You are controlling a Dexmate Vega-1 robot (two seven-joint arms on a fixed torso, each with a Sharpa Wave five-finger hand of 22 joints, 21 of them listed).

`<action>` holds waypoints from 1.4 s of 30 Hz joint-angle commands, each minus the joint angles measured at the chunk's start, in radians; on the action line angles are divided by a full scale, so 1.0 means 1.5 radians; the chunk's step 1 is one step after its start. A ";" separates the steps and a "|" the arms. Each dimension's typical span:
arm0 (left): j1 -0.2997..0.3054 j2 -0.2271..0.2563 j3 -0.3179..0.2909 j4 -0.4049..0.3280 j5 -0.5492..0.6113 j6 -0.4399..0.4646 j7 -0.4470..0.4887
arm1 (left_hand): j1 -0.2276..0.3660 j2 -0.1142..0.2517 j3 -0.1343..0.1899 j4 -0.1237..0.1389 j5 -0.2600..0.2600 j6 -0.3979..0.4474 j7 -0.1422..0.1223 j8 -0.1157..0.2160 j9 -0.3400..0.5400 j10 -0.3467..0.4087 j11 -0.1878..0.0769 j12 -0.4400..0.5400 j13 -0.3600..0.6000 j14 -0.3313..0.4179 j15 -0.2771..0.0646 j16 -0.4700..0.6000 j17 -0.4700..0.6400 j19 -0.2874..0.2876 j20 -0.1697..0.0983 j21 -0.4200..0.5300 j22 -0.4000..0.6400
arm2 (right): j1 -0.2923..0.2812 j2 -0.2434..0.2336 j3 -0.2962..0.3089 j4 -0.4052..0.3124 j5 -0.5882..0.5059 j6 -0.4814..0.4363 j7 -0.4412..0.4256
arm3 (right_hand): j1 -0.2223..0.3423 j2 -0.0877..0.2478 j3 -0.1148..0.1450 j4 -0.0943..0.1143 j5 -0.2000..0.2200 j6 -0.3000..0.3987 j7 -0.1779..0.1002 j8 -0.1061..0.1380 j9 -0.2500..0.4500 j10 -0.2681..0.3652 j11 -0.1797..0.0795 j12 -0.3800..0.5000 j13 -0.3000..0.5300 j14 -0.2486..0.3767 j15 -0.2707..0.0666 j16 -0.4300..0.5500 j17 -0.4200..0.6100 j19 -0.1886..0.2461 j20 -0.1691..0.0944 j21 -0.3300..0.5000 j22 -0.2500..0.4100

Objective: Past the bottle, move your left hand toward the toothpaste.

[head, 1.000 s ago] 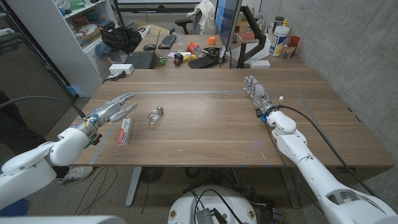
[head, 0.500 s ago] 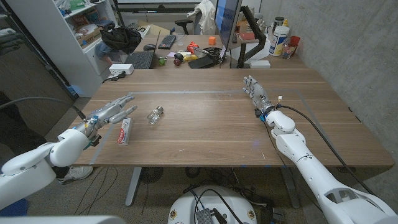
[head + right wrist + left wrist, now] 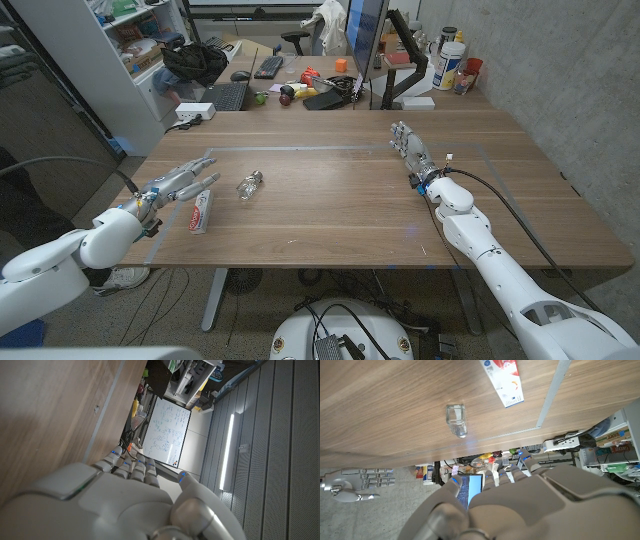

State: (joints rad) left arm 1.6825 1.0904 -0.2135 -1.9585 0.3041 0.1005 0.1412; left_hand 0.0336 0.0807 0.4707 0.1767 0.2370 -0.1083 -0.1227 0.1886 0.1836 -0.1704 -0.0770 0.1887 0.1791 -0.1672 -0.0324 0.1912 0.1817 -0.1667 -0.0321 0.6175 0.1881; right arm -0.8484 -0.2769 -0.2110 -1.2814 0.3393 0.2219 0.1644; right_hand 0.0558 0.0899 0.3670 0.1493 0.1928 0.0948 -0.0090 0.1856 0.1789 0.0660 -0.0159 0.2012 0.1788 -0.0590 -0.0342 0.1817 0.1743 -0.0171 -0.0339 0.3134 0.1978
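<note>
Head view, toothpaste (image 3: 202, 211) lengthwise front-to-back, bottle (image 3: 249, 185) just right

"Colgate" can be made out on the red-and-white toothpaste (image 3: 202, 211) box; writing on a whiteboard (image 3: 168, 435) is too small.

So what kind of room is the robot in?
Probably an office or lab: behind the wooden table stand a cluttered desk with a black keyboard, a computer monitor and grey storage shelves.
</note>
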 commanded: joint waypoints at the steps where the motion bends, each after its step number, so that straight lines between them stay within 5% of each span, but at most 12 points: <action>1: 0.002 0.008 0.005 0.003 0.002 0.006 -0.006 | 0.007 0.067 0.006 0.002 0.000 -0.001 -0.006 0.002 0.004 -0.007 -0.002 0.001 0.002 -0.072 -0.009 0.000 0.002 -0.071 -0.020 -0.002 0.001 | 0.000 0.000 -0.001 0.000 -0.002 -0.001 -0.001 | -0.006 0.054 -0.003 0.001 0.000 0.004 -0.001 0.002 0.003 0.005 -0.001 0.003 0.002 -0.001 -0.011 0.003 0.001 0.005 -0.068 -0.001 0.001; 42: 0.015 0.024 0.006 0.008 -0.002 0.010 -0.024 | 0.016 0.067 0.023 0.002 -0.001 -0.004 -0.008 0.002 0.004 -0.005 -0.002 0.001 0.002 -0.073 -0.010 0.002 0.002 -0.074 -0.020 -0.004 0.002 | 0.008 0.005 -0.011 0.000 -0.010 -0.006 -0.001 | -0.006 0.054 -0.004 0.001 0.000 0.004 -0.001 0.002 0.003 0.005 -0.001 0.003 0.002 -0.001 -0.010 0.003 0.001 0.006 -0.068 -0.004 0.001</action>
State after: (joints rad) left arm 1.7004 1.1224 -0.2018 -1.9474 0.3032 0.1135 0.1136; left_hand 0.0470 0.0857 0.4996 0.1782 0.2370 -0.1163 -0.1307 0.1886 0.1888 -0.1704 -0.0769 0.1887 0.1791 -0.1672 -0.0324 0.1912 0.1817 -0.1667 -0.0321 0.6136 0.1880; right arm -0.8425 -0.2715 -0.2229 -1.2787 0.3277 0.2170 0.1616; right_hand 0.0558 0.0899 0.3670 0.1492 0.1927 0.0947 -0.0090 0.1856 0.1789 0.0660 -0.0159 0.2012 0.1788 -0.0590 -0.0341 0.1817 0.1743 -0.0171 -0.0339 0.3134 0.1976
